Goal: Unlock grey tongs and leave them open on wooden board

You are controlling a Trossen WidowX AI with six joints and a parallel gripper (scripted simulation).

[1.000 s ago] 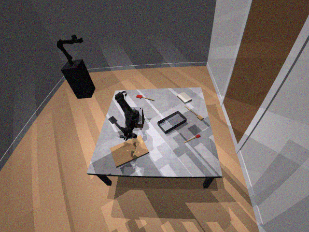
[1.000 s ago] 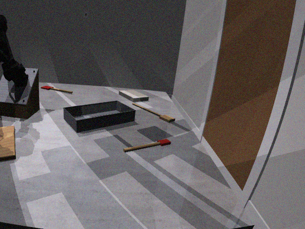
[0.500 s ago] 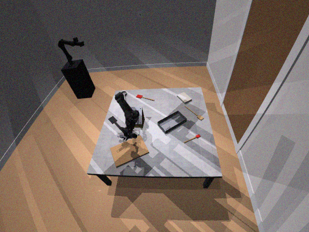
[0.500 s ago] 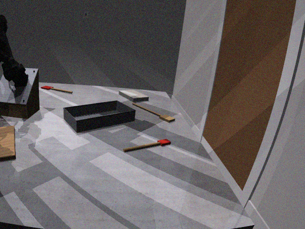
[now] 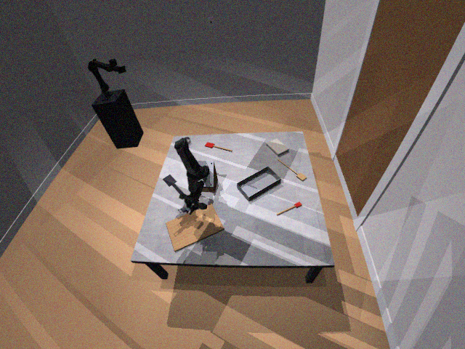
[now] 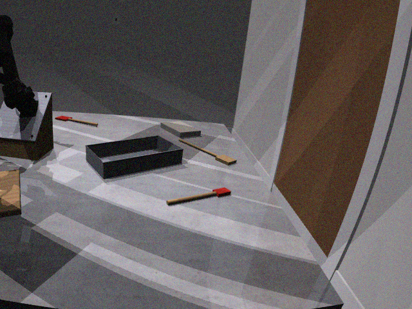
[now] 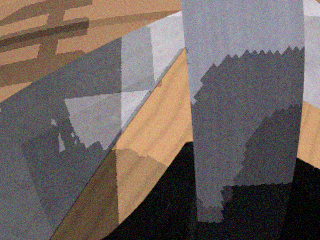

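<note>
My gripper (image 5: pixel 195 206) (image 7: pixel 219 149) is shut on the grey tongs (image 7: pixel 242 30). In the wrist view a broad grey arm of the tongs runs from the top edge down between the black fingers. The hinge, the tips, and whether the tongs are locked or open cannot be told. The gripper is low beside and above the back edge of the wooden board (image 5: pixel 179 240) (image 6: pixel 9 196) (image 7: pixel 137 135). The gripper is outside the exterior view. The dark roasting tin (image 5: pixel 259 193) (image 6: pixel 143 163) stands to the right, with no tongs across it.
A dark spatula (image 5: pixel 169 180) lies left of the arm. The arm stands on a wedge-shaped base (image 5: pixel 214 180) (image 6: pixel 43 136). Red-headed tools (image 5: pixel 209 145) (image 5: pixel 297 205) (image 6: pixel 221 192), a wooden spatula (image 5: pixel 301 176) (image 6: pixel 226 159) and a grey block (image 5: pixel 277 146) (image 6: pixel 181 129) lie around the tin.
</note>
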